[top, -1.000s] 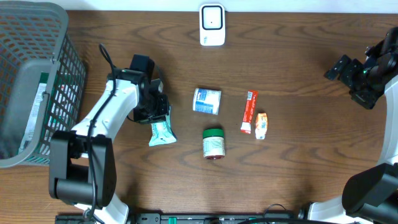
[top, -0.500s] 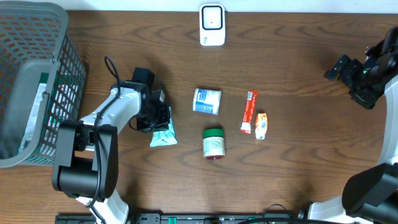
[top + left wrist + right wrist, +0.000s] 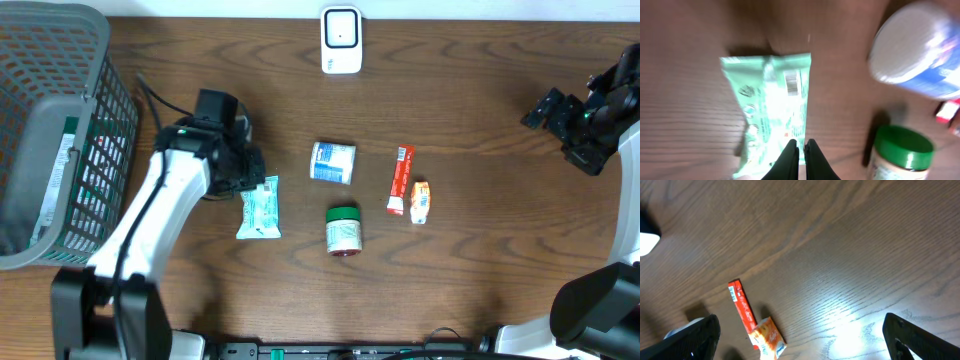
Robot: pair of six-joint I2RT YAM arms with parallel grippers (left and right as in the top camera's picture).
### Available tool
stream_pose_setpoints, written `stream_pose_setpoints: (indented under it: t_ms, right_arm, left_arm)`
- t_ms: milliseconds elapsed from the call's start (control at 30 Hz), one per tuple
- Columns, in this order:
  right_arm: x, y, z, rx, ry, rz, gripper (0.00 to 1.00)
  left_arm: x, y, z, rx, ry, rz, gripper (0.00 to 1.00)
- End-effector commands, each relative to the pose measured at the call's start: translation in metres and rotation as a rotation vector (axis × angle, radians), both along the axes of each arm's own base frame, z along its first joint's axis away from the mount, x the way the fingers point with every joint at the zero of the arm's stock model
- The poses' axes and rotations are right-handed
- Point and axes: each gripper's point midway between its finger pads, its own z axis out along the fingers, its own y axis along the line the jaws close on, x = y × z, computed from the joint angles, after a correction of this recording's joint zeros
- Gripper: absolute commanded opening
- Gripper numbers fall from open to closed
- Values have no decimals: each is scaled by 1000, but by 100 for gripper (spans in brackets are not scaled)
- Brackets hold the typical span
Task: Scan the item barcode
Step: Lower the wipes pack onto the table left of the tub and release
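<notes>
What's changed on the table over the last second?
The left tool, shut and now above the mint-green plastic packet, swung with its arm and turned the packet from tilted to nearly straight. Unmoved: the open right tool, blue-and-white can, green-lidded jar, red tube, small orange packet, white scanner.

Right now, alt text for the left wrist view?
A mint-green pouch, barcode facing up near its far end, lies on the wooden table below the shut left end effector. Blurred at the frame's right: a white-and-blue can and a green-lidded jar.
</notes>
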Motion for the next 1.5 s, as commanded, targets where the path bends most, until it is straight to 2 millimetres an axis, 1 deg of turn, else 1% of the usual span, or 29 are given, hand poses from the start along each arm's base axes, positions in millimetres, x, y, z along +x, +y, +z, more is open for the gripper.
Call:
stream_pose_setpoints:
  t_ms: [0, 67, 300, 500, 633, 800, 900, 1033, 1133, 1233, 1333, 1433, 1467]
  right_arm:
    - [1, -1, 13, -8, -34, -10, 99]
    - [1, -1, 13, -7, -34, -10, 99]
    - [1, -1, 13, -7, -34, -10, 99]
    - [1, -1, 13, -7, -34, -10, 99]
    - [1, -1, 13, -8, -34, -10, 99]
    - [1, -1, 13, -7, -34, -10, 99]
    - [1, -1, 13, -7, -34, -10, 99]
    - [1, -1, 13, -8, -34, -10, 99]
    - [1, -1, 13, -7, -34, -10, 99]
    - [1, -1, 13, -7, -34, -10, 99]
    - [1, -1, 13, -8, -34, -10, 99]
    - [1, -1, 13, -7, -34, -10, 99]
    - [1, -1, 13, -7, -34, -10, 99]
  left_arm:
    - [2, 14, -1, 75, -4, 55, 7]
    - [-1, 15, -10, 79, 19, 56, 8]
    - [-15, 18, -54, 116, 158, 52, 7]
    - [-25, 20, -87, 139, 272, 47, 8]
    - [-30, 21, -99, 148, 318, 45, 7]
    - [-30, 21, -100, 148, 320, 45, 7]
    - [-27, 20, -94, 145, 305, 46, 7]
    - [-13, 18, -72, 132, 239, 48, 7]
    - [2, 16, -46, 114, 150, 52, 7]
    - [17, 13, -16, 94, 50, 57, 8]
    - [25, 12, 9, 83, -25, 61, 8]
    - [29, 19, 28, 111, -89, 76, 9]
    - [31, 22, 36, 122, -111, 83, 13]
